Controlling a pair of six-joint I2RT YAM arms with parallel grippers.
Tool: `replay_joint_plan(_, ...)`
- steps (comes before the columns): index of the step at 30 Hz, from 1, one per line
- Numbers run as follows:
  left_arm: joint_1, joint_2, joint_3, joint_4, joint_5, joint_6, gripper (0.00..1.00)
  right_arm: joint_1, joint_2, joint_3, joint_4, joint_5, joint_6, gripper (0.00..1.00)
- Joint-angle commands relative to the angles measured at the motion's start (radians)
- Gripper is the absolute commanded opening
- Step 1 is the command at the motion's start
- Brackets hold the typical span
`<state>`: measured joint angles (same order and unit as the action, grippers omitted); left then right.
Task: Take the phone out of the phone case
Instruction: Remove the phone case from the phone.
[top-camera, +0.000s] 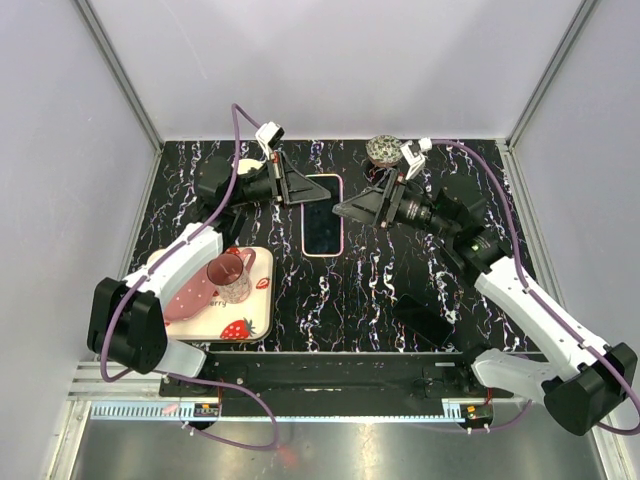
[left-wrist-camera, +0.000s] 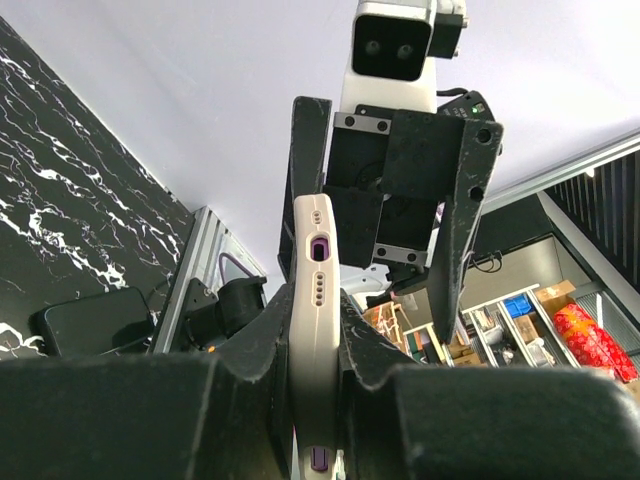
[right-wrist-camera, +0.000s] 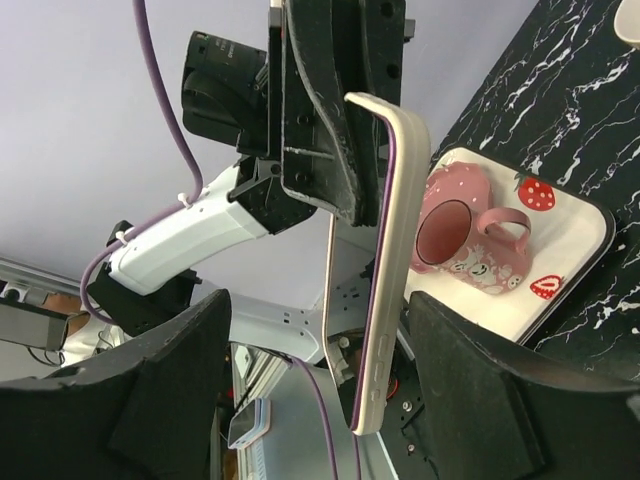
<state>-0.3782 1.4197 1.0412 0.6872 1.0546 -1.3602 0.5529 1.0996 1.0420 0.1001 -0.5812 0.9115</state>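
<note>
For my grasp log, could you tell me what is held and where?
The left gripper clamps the cased phone by one long edge; the right gripper is open.

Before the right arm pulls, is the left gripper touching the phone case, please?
Touching: the left wrist view shows the left gripper fingers pressed against both sides of the phone case.

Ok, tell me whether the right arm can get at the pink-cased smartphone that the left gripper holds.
Probably yes. The pink-cased smartphone sits between the open fingers of the right gripper with nothing in the way. The left gripper clamps only its far side.
</note>
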Motion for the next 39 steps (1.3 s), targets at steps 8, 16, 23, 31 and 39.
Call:
replay_joint_plan(8,0.01,-0.004,0.08,0.13,-0.033,-0.059,0.0,0.012,0.043,-0.036,0.09,-0.042,0.015,0.49)
replay_joint_plan(16,0.009,-0.008,0.068,0.126,-0.041,-0.062,0.0,0.012,0.062,-0.086,0.226,-0.02,0.088,0.0)
replay_joint_plan(23,0.021,-0.021,0.06,0.069,-0.071,-0.037,0.34,0.01,0.023,-0.209,0.364,0.138,0.208,0.0)
replay_joint_plan(31,0.021,-0.062,-0.073,0.07,-0.07,-0.039,0.68,0.009,-0.038,-0.272,0.398,0.251,0.227,0.0)
replay_joint_plan(39,-0.018,-0.082,-0.104,-0.051,-0.088,0.065,0.61,0.01,0.011,-0.255,0.446,0.225,0.251,0.0)
